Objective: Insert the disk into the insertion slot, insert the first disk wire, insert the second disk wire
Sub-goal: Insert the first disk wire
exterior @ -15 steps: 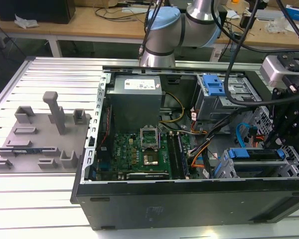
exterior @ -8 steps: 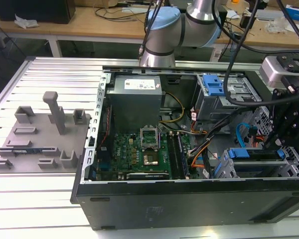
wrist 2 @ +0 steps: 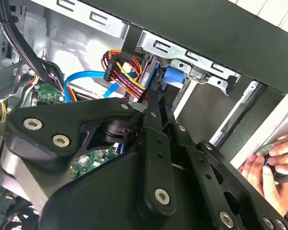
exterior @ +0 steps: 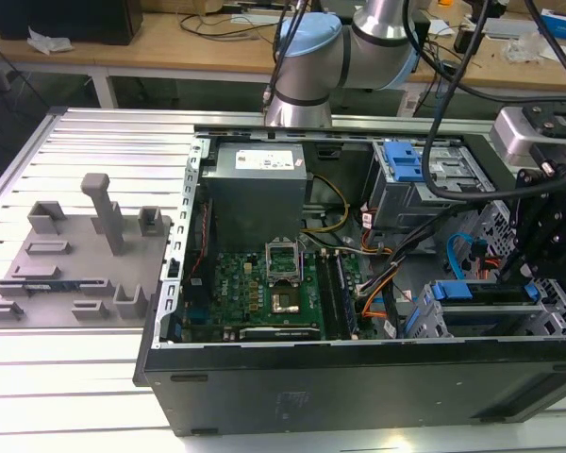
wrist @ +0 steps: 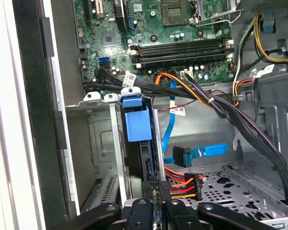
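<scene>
Disk, edged by its bright blue plastic carrier, stands on its side inside the insertion slot. That slot is the grey sheet-metal drive cage at the exterior view's right end of the open black computer tower case.

Going across the exterior view from its left, a flat grey plastic fixture plate with upright blocks lies on the ribbed aluminium table, just beside the case. Inside the case comes the green motherboard, with the grey metal power supply box beyond it. Next is a loose orange and black cable bundle, then the taller grey bay with a blue latch, and nearer the camera the cage holding the disk. Furthest right, the black gripper reaches down into that cage.

In the first wrist view its fingers are drawn close together, pinching the disk's near end, the black plug with red, orange and yellow wires loose just beside them. A flat light-blue data cable lies loose near the disk, its plug end apart from the drive. In the second wrist view a person's hand rests at the outer edge of the case, apart from the gripper.
</scene>
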`<state>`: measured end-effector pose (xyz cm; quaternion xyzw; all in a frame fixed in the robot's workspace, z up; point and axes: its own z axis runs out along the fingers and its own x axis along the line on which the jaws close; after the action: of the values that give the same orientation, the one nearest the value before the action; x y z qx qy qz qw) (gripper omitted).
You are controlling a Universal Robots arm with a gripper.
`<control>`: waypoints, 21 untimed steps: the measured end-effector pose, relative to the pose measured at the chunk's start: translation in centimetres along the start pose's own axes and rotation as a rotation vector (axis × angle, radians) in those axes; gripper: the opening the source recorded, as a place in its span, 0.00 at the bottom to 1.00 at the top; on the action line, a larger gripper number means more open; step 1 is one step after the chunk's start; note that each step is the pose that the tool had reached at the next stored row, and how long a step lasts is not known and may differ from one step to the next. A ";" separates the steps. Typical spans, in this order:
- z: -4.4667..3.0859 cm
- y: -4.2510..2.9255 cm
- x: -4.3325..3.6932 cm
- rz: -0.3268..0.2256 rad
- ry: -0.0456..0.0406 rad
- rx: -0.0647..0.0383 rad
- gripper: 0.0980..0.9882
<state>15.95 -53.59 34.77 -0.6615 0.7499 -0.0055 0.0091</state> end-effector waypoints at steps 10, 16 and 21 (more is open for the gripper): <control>0.29 0.00 0.00 0.001 0.0000 0.000 0.08; 0.46 0.01 0.00 0.001 0.0001 0.000 0.08; 0.68 0.01 0.00 0.001 0.0003 0.000 0.08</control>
<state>15.96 -53.59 34.09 -0.6611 0.7502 -0.0056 0.0090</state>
